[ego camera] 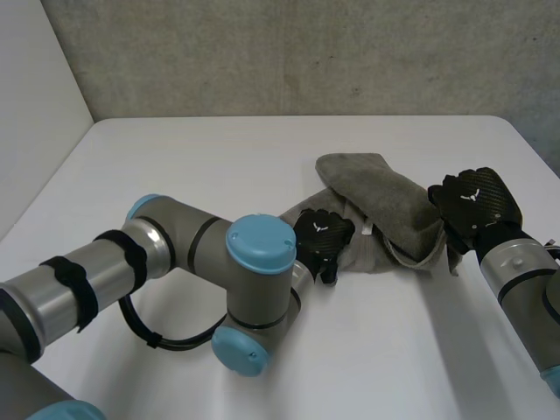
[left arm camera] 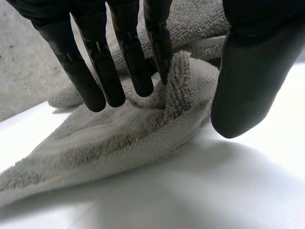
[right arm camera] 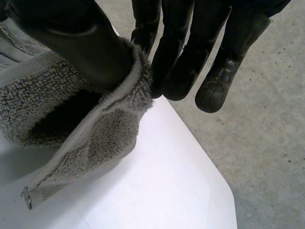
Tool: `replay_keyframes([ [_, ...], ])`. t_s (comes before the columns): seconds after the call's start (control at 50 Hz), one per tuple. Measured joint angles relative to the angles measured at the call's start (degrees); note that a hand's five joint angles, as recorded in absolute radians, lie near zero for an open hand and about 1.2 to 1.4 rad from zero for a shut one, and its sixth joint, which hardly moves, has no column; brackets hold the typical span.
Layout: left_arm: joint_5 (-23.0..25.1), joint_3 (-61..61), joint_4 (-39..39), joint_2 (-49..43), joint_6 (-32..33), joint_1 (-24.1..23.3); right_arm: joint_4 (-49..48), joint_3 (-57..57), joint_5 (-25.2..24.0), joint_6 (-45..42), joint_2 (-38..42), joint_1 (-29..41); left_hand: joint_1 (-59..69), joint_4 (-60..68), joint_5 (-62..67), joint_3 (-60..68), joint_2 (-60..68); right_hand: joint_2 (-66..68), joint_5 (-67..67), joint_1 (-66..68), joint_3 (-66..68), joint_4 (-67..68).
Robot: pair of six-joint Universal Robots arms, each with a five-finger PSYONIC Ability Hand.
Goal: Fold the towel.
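Observation:
A grey towel [ego camera: 385, 206] lies bunched and partly doubled over on the white table [ego camera: 219, 166], right of centre. My left hand [ego camera: 322, 238] rests at the towel's left edge. In its wrist view its fingers [left arm camera: 95, 71] are straight, with the thumb held apart. A raised ridge of the towel [left arm camera: 119, 138] stands between them, touched by one fingertip. My right hand [ego camera: 477, 203] is at the towel's right edge. There its thumb [right arm camera: 81, 43] pinches the hemmed edge of the towel [right arm camera: 71, 124] against the fingers and lifts it well off the table.
The table's right edge and corner [right arm camera: 209, 191] lie close beside my right hand, with concrete floor [right arm camera: 267, 143] beyond. A concrete wall [ego camera: 306, 52] stands behind the table. My left arm [ego camera: 175, 262] stretches across the near left of the table.

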Motion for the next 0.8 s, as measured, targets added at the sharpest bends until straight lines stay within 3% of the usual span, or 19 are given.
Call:
replay_keyframes([
  [0.06, -0.08, 1.99, 0.05, -1.01, 0.09, -0.11, 0.01, 0.00, 0.01, -0.03, 0.09, -0.07, 7.71, 7.27, 6.93, 7.25, 7.54, 0.00, 0.00, 0.00, -0.01, 0.00],
  [0.16, -0.15, 4.83, 0.27, -2.47, 0.23, -0.22, 0.01, 0.01, 0.01, -0.05, 0.40, -0.12, 32.91, 36.76, 34.82, 37.05, 35.77, 0.00, 0.00, 0.00, -0.01, 0.00],
  [0.32, -3.42, 4.03, -0.25, -0.75, 0.36, -0.70, -0.04, 0.32, 0.07, -0.05, 0.54, 0.01, 33.01, 38.27, 35.95, 39.93, 36.02, 0.00, 0.00, 0.00, -0.01, 0.00],
  [0.46, -8.17, -7.26, -1.68, 9.88, 0.24, 0.98, 0.96, 0.00, 0.18, -0.24, 0.38, 0.20, 33.23, 38.27, 36.02, 40.10, 36.02, 0.00, 0.00, 0.00, -0.01, 0.00],
  [0.62, -6.97, -30.37, 0.90, 28.08, 0.34, 9.46, 15.20, -3.53, 0.04, -0.82, -3.31, 0.42, 33.26, 38.27, 36.34, 40.15, 36.02, 0.00, 0.00, 0.01, -0.01, 0.00],
  [0.7, -2.78, -42.20, 3.88, 36.38, 0.50, 15.73, 25.29, -5.24, -2.22, -0.50, -5.91, 0.50, 33.30, 38.27, 36.49, 40.17, 36.02, 0.01, 0.00, 0.01, -0.01, 0.00],
  [0.8, 2.48, -51.87, 6.41, 42.34, 0.70, 22.06, 29.85, -5.26, -6.06, 0.95, -6.94, 0.76, 33.33, 38.27, 36.49, 40.19, 36.02, 0.00, 0.00, 0.01, -0.01, 0.00],
])
